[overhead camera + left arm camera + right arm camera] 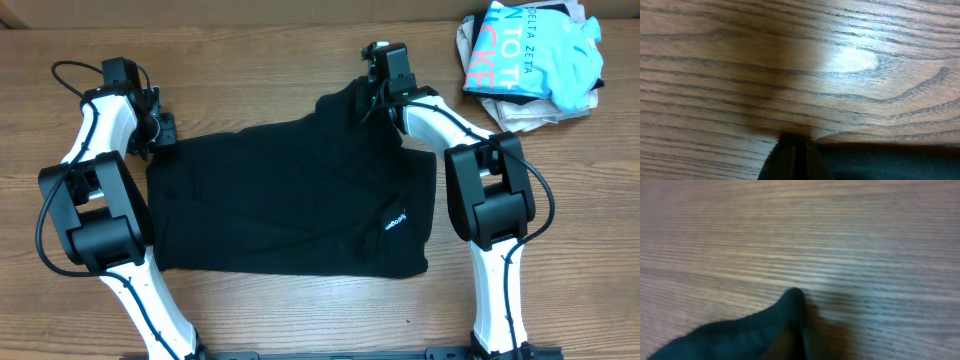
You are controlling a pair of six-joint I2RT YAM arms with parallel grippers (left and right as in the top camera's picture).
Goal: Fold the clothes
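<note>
A black garment [290,200] with a small white logo lies spread on the wooden table, partly doubled over. My left gripper [160,130] is at its far left corner; in the left wrist view the fingers [799,150] are shut, with the black cloth [890,162] at them. My right gripper [362,103] is at the far right corner, which is lifted into a peak. In the right wrist view the fingers [797,330] are shut on that black cloth [740,337].
A pile of other clothes [530,60], turquoise with white and pink lettering on top, lies at the back right corner. Bare wood table [250,60] runs along the back edge and in front of the garment.
</note>
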